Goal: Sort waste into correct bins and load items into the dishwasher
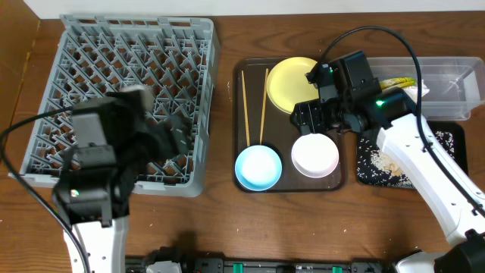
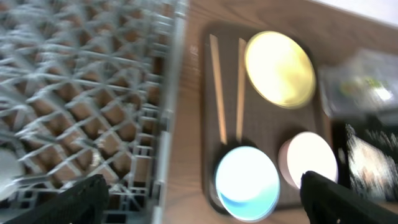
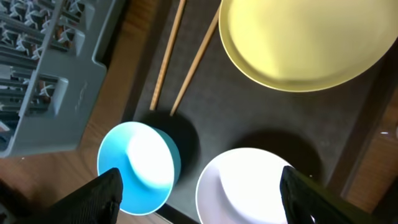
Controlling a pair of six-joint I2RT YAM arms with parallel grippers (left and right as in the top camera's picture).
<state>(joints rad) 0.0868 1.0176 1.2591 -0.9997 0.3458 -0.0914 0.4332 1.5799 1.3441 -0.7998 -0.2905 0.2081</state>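
Observation:
The grey dish rack [image 1: 136, 68] fills the left. A brown serving tray [image 1: 341, 178] holds two chopsticks [image 1: 245, 106], a yellow plate [image 1: 292, 82], a light blue bowl [image 1: 258, 167] and a white bowl [image 1: 314, 154]. My left gripper [image 1: 178, 133] is open and empty over the rack's front right part; its view [image 2: 202, 196] shows the rack [image 2: 81, 93] and the blue bowl [image 2: 247, 180]. My right gripper [image 1: 318, 117] is open and empty above the tray, between the plate and the white bowl [image 3: 249, 186]. The wrapper [image 1: 398, 82] lies in the clear tub [image 1: 455, 68]. Rice scraps [image 1: 379, 155] lie on the black tray [image 1: 451, 140]. The cup and tissue are not made out.
In the right wrist view the open jaws [image 3: 199, 199] hang over the blue bowl [image 3: 137, 165] and white bowl, with the plate [image 3: 305, 37] and chopsticks [image 3: 166, 56] beyond. Bare wooden table [image 1: 227, 220] runs along the front. A blurred white shape [image 2: 7, 174] sits in the rack.

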